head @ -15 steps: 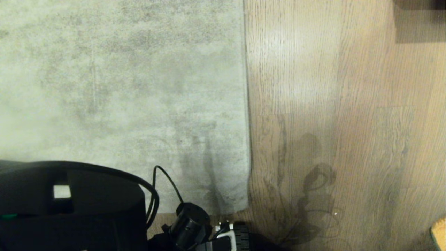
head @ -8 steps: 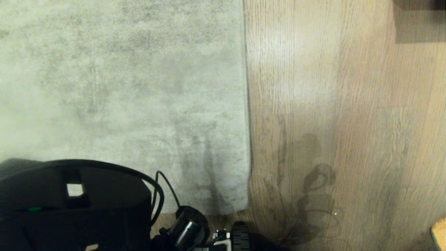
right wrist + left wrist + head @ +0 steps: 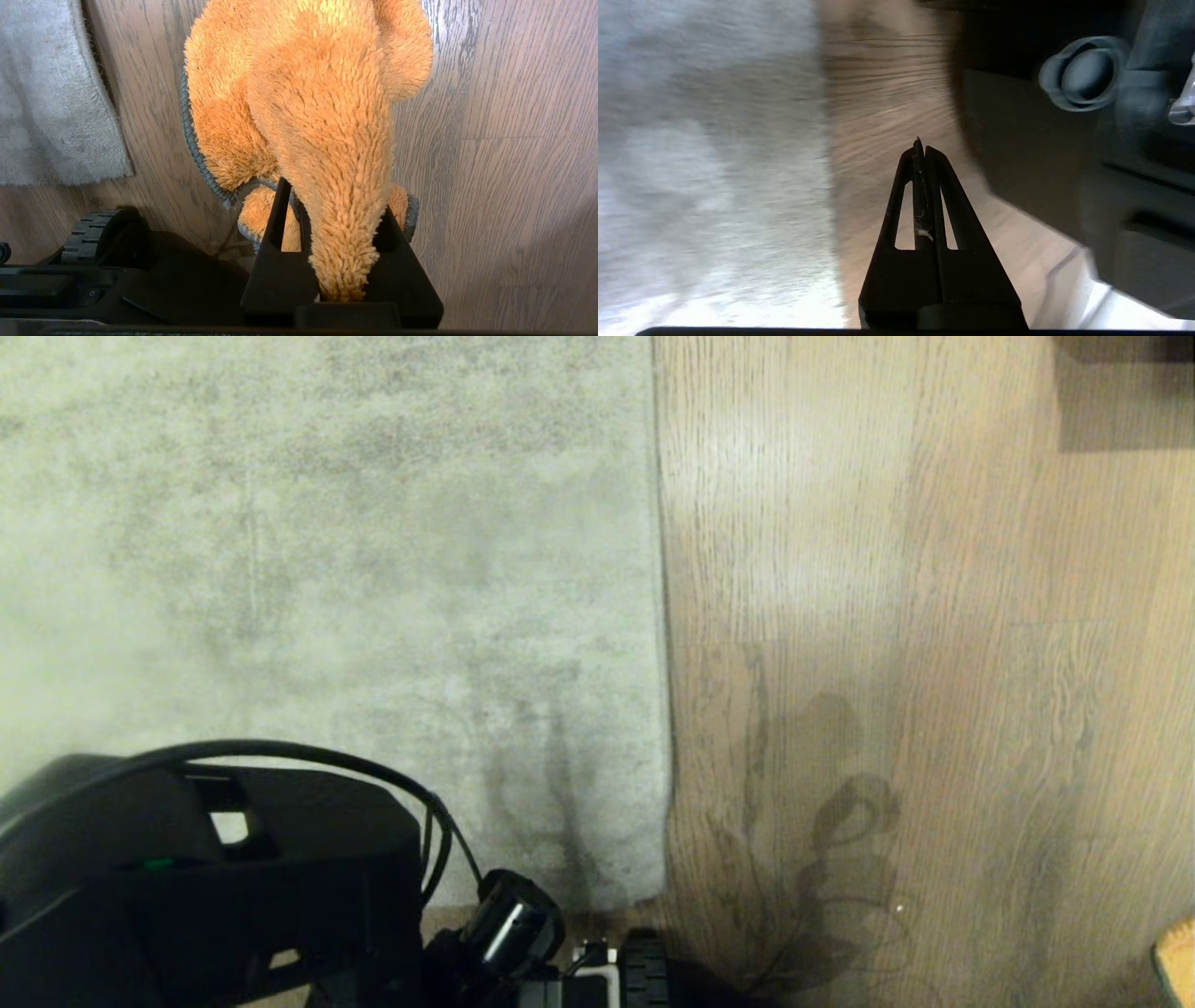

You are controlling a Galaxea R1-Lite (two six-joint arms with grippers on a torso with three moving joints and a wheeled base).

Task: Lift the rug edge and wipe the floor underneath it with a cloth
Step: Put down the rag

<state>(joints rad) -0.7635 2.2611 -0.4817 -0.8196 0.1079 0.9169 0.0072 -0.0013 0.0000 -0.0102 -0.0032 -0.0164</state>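
Note:
The pale grey rug [image 3: 327,597] lies flat, and its rug edge [image 3: 664,709] runs straight down to a square corner near my base. The wood-grain floor [image 3: 934,663] lies to its right. In the left wrist view my left gripper [image 3: 921,145] is shut with nothing in it. It hovers over a strip of floor [image 3: 882,107] just beside the rug [image 3: 705,163]. My right gripper [image 3: 335,196] is shut on the fuzzy orange cloth [image 3: 317,93], which hangs bunched above the floor [image 3: 514,140]. The rug corner [image 3: 56,116] shows to one side. Only a tip of the cloth [image 3: 1178,954] shows in the head view.
My left arm's black housing [image 3: 205,877] and its cable fill the head view's lower left, over the rug's near border. My base and a ribbed wheel [image 3: 644,971] sit right by the rug corner. A dark piece of furniture [image 3: 1125,347] stands at the far right.
The left arm's housing has turned and shifted right and up in the head view, with its cable swinging along. Rug, floor and cloth have stayed put.

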